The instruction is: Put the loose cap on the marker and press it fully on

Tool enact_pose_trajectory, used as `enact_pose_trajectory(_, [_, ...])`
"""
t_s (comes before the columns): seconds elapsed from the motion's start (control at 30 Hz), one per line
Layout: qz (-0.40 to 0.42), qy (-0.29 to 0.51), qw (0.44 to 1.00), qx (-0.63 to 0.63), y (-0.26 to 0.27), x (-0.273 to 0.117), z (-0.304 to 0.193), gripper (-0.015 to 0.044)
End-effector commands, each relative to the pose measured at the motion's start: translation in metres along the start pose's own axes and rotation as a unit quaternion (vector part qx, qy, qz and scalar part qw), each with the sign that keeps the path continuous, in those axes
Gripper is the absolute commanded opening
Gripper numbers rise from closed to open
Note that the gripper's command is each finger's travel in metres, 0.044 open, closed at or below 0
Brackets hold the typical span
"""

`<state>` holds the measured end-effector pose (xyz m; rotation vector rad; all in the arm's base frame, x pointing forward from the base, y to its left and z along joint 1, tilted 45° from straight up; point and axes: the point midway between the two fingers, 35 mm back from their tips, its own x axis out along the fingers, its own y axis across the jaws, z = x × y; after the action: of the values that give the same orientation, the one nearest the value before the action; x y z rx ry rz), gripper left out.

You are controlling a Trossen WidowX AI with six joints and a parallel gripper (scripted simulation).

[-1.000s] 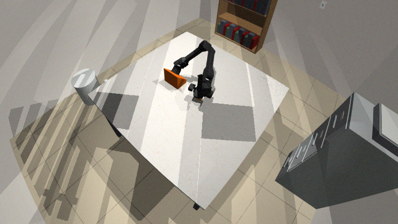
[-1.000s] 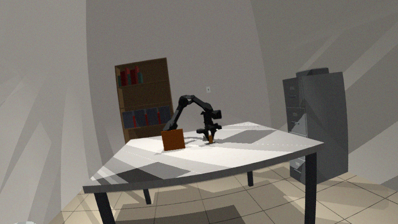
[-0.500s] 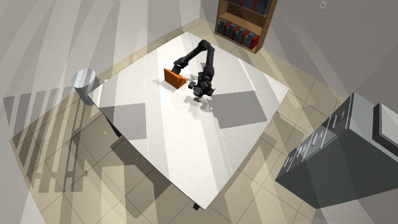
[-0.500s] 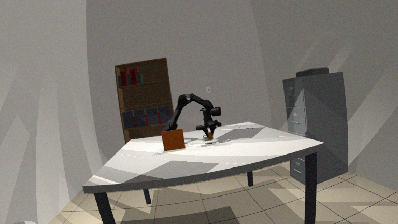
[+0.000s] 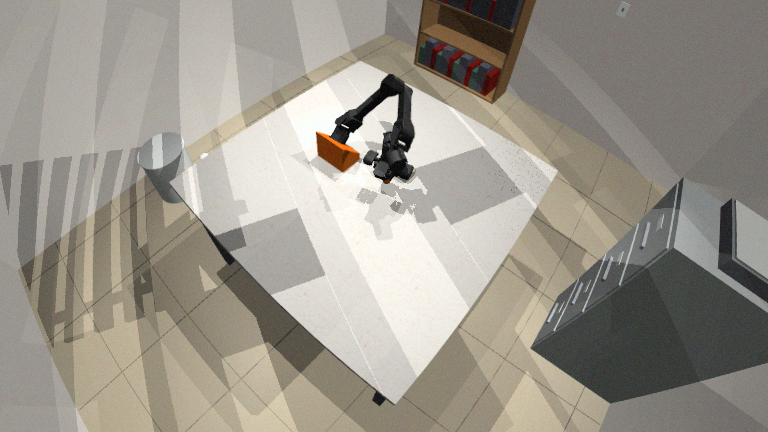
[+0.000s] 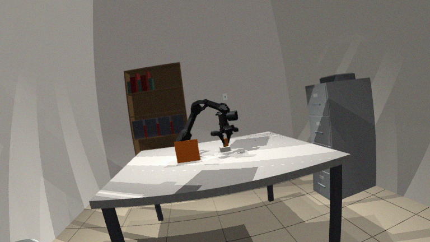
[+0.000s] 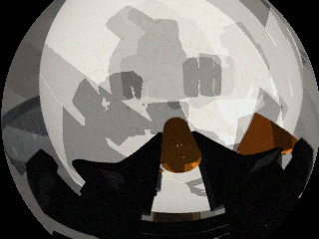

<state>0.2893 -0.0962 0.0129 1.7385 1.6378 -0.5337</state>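
Observation:
My gripper (image 6: pixel 225 144) (image 7: pixel 176 135) points down and is shut on the orange cap (image 5: pixel 386 181) (image 6: pixel 225 142) (image 7: pixel 180 145). The cap is upright between the fingertips and off the table. The small pale holder block (image 6: pixel 225 149) shows just below the cap and fingertips in the exterior view. The marker is mostly hidden; a thin dark sliver beside the left finger in the wrist view may be part of it. I cannot tell how the cap lines up with the marker.
A larger orange block (image 5: pixel 335 151) (image 6: pixel 187 151) (image 7: pixel 257 134) with a sloping side stands on the white table (image 5: pixel 351 268) (image 6: pixel 152 176) by the arm. A grey bin (image 5: pixel 162 155) stands off the table's left corner. A bookcase and filing cabinet stand beyond the table.

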Motion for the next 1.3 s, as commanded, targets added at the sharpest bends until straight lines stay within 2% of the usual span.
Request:
enact_pose_trajectory(0.0, [0.001, -0.005, 1.000, -0.005, 0.007, -0.010, -0.010, 0.0000])
enact_pose_trajectory(0.77, [0.001, -0.003, 1.000, -0.005, 0.034, -0.051, -0.112, 0.0000])
enact_pose_trajectory(1.27, [0.001, -0.003, 1.000, -0.005, 0.034, -0.044, -0.115, 0.0000])
